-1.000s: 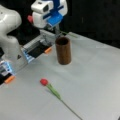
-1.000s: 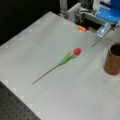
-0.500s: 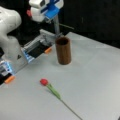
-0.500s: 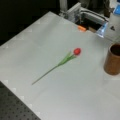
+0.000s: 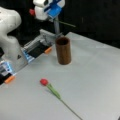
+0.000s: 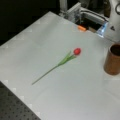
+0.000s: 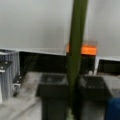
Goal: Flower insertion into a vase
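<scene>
While the vase [image 5: 63, 50] stands upright on the table [image 5: 95, 75], the gripper [image 5: 53, 11] is held above and just behind it, toward a front view's top. A second flower [image 6: 61, 62], lying flat and well apart from the vase [image 6: 113, 60], is seen in both front views. In the wrist view the fingers [image 7: 53, 95] are seen clamped on a green stem [image 7: 77, 50].

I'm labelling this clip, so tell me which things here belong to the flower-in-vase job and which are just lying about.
Job in hand:
gripper, shut on the held flower
vase, upright on the table
red flower, lying flat on the table

Lying about:
orange tab
metal rail behind the vase
</scene>
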### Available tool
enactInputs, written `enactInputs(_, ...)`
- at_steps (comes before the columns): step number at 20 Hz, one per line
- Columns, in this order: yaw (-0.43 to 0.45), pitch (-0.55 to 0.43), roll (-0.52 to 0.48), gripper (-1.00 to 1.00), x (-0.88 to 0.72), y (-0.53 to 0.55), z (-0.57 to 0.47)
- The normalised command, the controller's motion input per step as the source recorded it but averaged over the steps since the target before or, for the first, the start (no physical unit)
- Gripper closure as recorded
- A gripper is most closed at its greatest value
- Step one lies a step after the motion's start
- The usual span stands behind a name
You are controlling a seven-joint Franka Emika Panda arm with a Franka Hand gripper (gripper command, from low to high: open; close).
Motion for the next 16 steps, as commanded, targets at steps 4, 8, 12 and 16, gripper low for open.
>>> enactInputs(4,-0.096,-0.118,0.149,1.00,-0.39,-0.08,-0.13)
enactInputs(8,-0.097,-0.131,0.198,1.00,-0.39,-0.22,-0.12)
enactInputs(12,-0.103,-0.129,0.226,1.00,-0.36,-0.28,-0.11)
enactInputs(16,-0.083,-0.120,0.180,1.00,-0.29,-0.25,-0.17)
